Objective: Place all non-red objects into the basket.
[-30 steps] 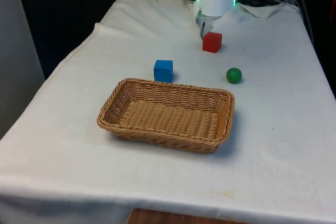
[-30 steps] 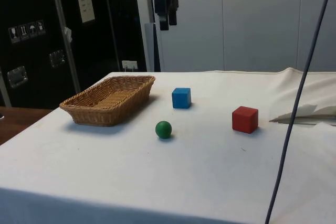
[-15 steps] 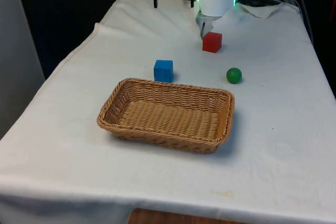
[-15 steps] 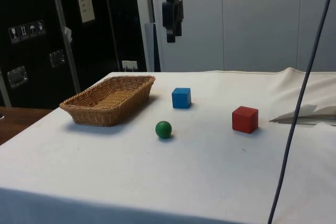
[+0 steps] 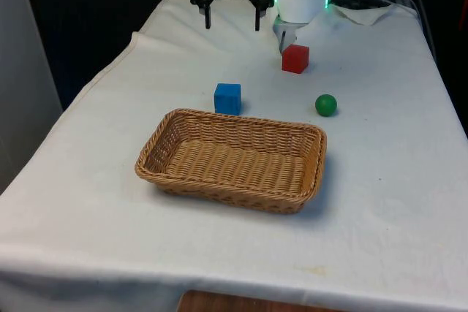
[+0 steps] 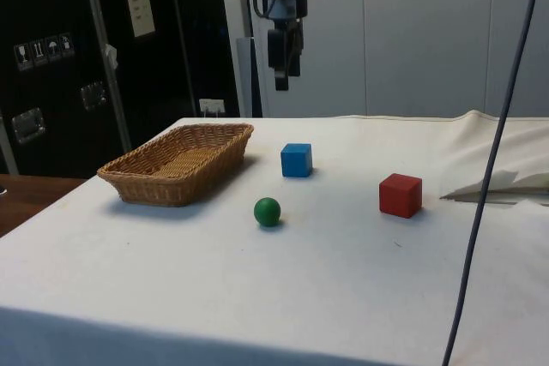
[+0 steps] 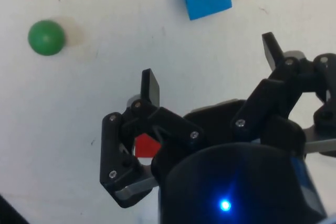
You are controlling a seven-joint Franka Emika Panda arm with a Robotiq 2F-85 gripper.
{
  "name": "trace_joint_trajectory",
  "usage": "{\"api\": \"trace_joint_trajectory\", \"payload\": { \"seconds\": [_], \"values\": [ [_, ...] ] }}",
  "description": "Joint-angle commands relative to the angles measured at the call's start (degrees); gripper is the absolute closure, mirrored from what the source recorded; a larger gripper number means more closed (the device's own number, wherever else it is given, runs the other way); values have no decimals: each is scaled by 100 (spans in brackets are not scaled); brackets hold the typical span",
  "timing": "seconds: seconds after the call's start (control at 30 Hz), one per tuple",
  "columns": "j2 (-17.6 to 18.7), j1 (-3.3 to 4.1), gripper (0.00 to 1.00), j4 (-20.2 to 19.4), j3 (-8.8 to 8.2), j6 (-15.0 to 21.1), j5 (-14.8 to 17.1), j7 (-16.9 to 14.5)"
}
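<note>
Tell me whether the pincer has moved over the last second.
Yes. The black two-finger pincer has come down in the side view, nearer the blue cube, and hangs open above the table.

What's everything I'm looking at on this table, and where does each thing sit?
basket: one, tan wicker, nothing in it, nearest the camera in the front view
blue cube: one, blue, on the cloth just behind the basket's far rim
green ball: one, green, on the cloth towards the front view's right of the blue cube
red cube: one, red, farther back, close to the robot's base
cloth: one, white, covering the table
gripper: one, black, fingers open, holding nothing, up in the air behind the blue cube
</note>
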Motion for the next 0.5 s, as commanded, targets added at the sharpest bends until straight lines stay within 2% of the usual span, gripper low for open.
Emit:
{"api": "trace_joint_trajectory", "payload": {
  "seconds": [0.0, 0.4, 0.43, 0.47],
  "values": [
    [63, -6, 0, -17, -6, 132, -34, 74],
    [481, 0, 0, -115, 34, 498, 160, 430],
    [453, 0, 0, -86, 23, 401, 86, 413],
    [510, 0, 0, -126, 46, 521, 183, 458]
  ]
}}
